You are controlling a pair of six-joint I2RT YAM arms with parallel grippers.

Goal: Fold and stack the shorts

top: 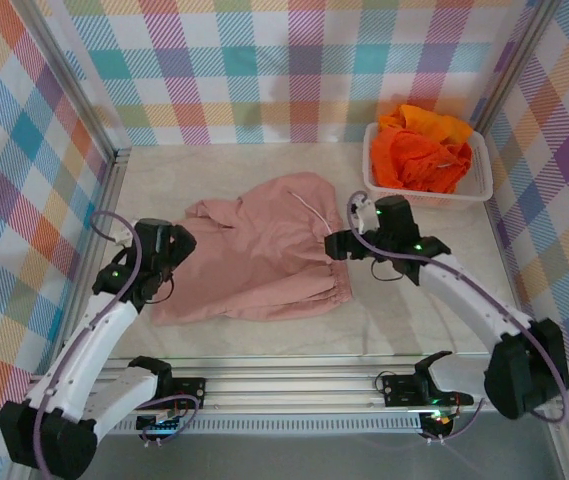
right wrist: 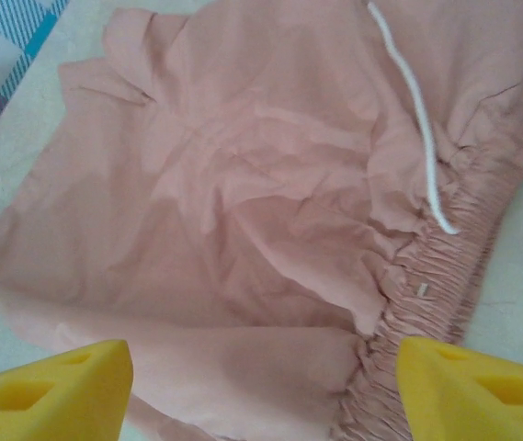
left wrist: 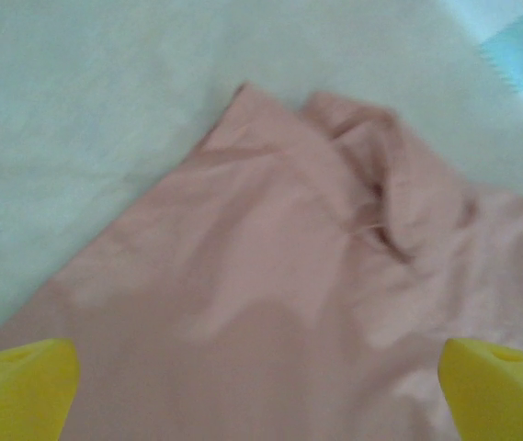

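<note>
A dusty pink pair of shorts [top: 254,250] lies spread and wrinkled in the middle of the table. Its gathered elastic waist [right wrist: 445,266] and white drawstring [right wrist: 413,101] are on the right side. My left gripper [top: 167,265] hovers over the pink shorts' left edge; in the left wrist view it [left wrist: 261,395] stands open, its yellow fingertips [left wrist: 17,386] wide apart with pink cloth [left wrist: 289,276] beneath. My right gripper [top: 339,243] is at the waist edge, open [right wrist: 261,395], its fingertips [right wrist: 477,390] well above the cloth. Bright orange shorts [top: 419,155] are piled in the basket.
A white plastic basket [top: 429,198] stands at the back right corner. Plaid walls close in the table on the left, back and right. A metal rail [top: 294,385] runs along the near edge between the arm bases.
</note>
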